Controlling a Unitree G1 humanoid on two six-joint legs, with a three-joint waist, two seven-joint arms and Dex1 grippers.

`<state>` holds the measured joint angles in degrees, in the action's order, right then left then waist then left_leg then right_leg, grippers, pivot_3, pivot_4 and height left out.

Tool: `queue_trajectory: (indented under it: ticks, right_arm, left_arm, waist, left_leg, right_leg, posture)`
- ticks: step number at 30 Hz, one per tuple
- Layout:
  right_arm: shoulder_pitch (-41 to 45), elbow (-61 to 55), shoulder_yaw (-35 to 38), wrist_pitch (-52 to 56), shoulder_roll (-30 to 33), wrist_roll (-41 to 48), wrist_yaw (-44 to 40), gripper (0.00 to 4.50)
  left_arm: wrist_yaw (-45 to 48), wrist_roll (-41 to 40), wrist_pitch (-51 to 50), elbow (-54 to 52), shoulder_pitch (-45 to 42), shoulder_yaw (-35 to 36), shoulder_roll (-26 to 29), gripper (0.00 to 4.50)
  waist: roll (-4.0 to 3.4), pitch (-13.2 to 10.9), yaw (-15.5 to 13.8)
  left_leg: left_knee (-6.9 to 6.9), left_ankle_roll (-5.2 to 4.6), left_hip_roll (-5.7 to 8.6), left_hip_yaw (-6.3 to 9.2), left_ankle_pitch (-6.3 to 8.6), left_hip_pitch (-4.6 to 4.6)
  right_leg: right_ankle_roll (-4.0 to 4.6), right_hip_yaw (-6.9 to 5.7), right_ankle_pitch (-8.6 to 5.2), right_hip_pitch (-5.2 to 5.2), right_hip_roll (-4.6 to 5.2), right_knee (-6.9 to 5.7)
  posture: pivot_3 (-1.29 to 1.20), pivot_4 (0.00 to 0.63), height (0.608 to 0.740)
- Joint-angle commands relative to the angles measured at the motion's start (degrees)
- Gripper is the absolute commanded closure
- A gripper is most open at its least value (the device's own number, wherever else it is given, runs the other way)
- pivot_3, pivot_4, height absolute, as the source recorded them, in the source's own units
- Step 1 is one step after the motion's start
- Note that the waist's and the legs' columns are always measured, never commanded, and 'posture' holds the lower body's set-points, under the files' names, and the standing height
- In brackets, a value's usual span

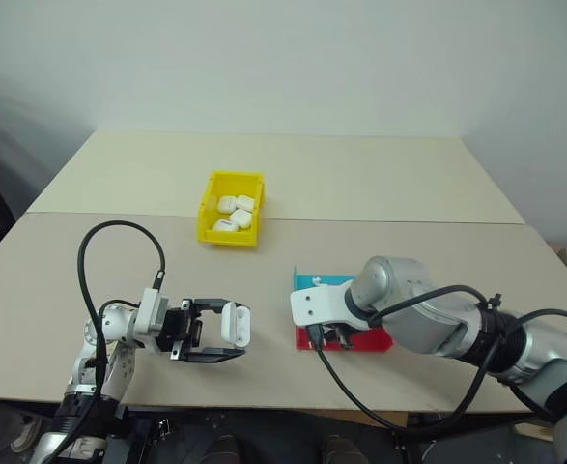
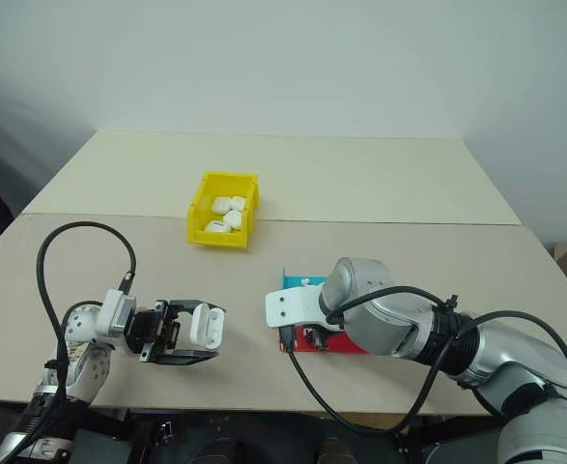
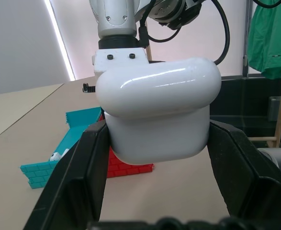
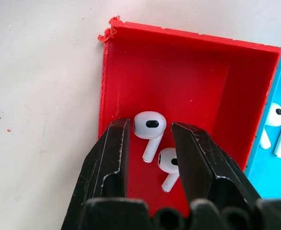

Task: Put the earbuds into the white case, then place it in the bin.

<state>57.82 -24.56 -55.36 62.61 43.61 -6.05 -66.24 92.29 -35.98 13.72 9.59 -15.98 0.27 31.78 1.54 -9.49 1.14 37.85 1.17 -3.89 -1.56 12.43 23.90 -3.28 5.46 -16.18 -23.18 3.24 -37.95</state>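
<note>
The white case (image 1: 236, 326) sits between the two black fingers of my left gripper (image 1: 227, 333), which is shut on it just above the table's near left; its lid (image 3: 159, 86) stands open. My right gripper (image 4: 150, 123) points down into the red tray (image 4: 188, 72). Its fingers are open and stand narrowly on either side of one white earbud (image 4: 150, 127). A second earbud (image 4: 167, 164) lies just beside it on the tray floor. The yellow bin (image 1: 228, 236) stands further back at the middle of the table.
Several white cases (image 1: 236, 211) lie in the bin. A blue tray (image 1: 312, 281) adjoins the red tray (image 1: 370, 340) on its far side and holds more earbuds (image 4: 275, 118). A seam crosses the table under the bin.
</note>
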Motion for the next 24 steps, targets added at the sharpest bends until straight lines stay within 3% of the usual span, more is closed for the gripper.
queue_trajectory:
  ticks: [1, 4, 20, 24]
  right_arm:
    - [0.23, -1.22, 0.34, -0.9, 0.51, -0.95, -0.06, 2.91]
    - [-0.03, -0.95, 0.07, -1.49, 0.7, -1.48, 0.27, 3.56]
    - [-0.93, -1.45, 0.36, -2.34, 0.75, -2.69, -0.09, 3.75]
    - [-1.35, -4.53, 6.61, 0.18, 0.58, 0.66, -0.24, 3.75]
  left_arm:
    - [0.21, -0.06, 0.87, -0.32, -0.86, 0.45, 0.27, 1.68]
    - [0.21, 0.2, 1.01, -0.22, -0.81, 0.49, 0.24, 1.68]
    - [0.21, 0.73, 0.97, 0.0, -0.84, 0.46, 0.59, 1.68]
    - [0.21, -1.46, -1.42, -2.2, -0.82, 0.92, 0.25, 1.68]
  waist:
    - [0.0, 0.0, 0.01]
    - [0.0, 0.0, 0.01]
    - [0.0, 0.0, -0.02]
    - [0.0, 0.0, -0.02]
  left_leg:
    - [0.0, 0.0, 0.0, 0.0, 0.0, 0.0]
    - [0.0, 0.0, 0.0, 0.0, 0.0, 0.0]
    - [0.0, 0.0, 0.0, 0.0, 0.0, 0.0]
    - [-0.01, 0.0, 0.0, 0.0, 0.0, 0.0]
  right_leg:
    - [0.0, 0.0, 0.0, 0.0, 0.0, 0.0]
    - [0.0, 0.0, 0.0, 0.0, 0.0, 0.0]
    - [0.0, 0.0, 0.0, 0.0, 0.0, 0.01]
    - [0.0, 0.0, 0.0, -0.01, 0.0, 0.01]
  posture:
    - [0.0, 0.15, 0.74]
    - [0.0, 0.15, 0.74]
    - [0.0, 0.15, 0.74]
    - [0.0, 0.15, 0.74]
